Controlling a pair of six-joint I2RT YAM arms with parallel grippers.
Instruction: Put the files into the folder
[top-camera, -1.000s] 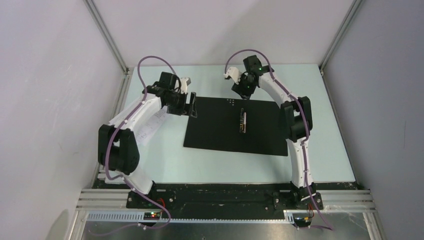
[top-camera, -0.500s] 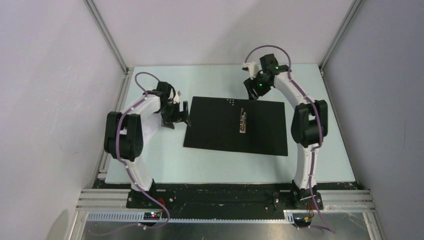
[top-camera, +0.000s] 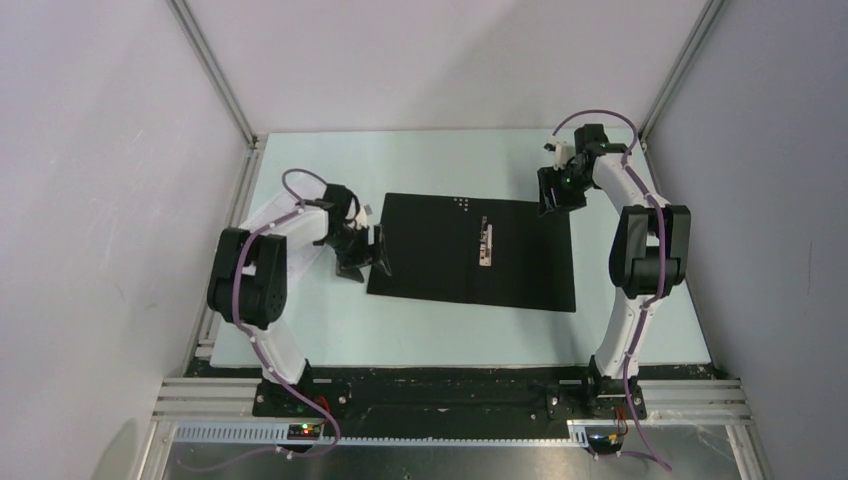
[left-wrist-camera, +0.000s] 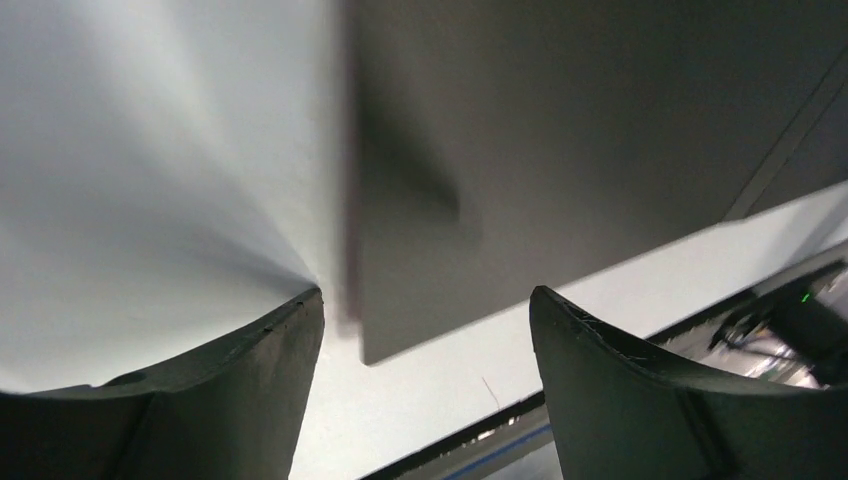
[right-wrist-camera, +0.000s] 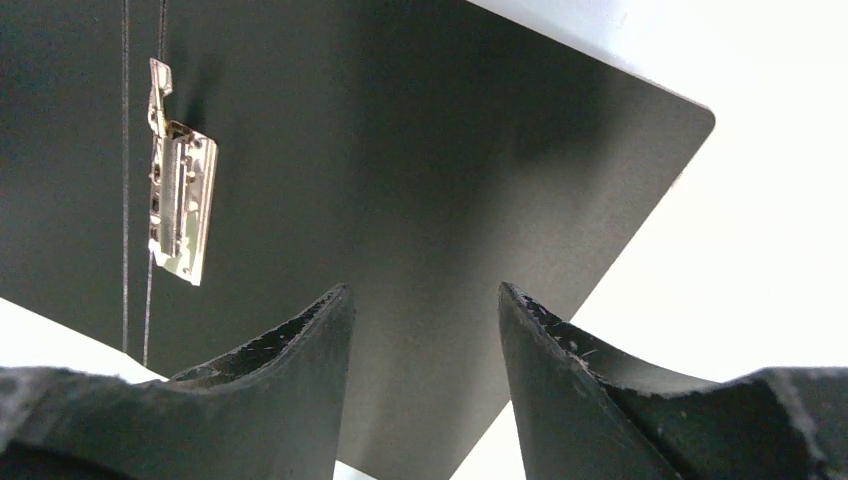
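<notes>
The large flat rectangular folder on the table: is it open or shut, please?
Open: the folder lies spread, black inside up, silver metal clip exposed.

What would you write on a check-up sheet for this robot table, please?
Surface: pale table, flat.
Job's things: folder lies open, black inside up, metal clip showing; files not clearly visible.
Clutter: nothing seen.
Tools: left tool open, at folder's left edge; right tool open over its far right corner.
Cables: purple cables run along left arm and right arm.
Surroundings: pale walls, metal frame posts.
</notes>
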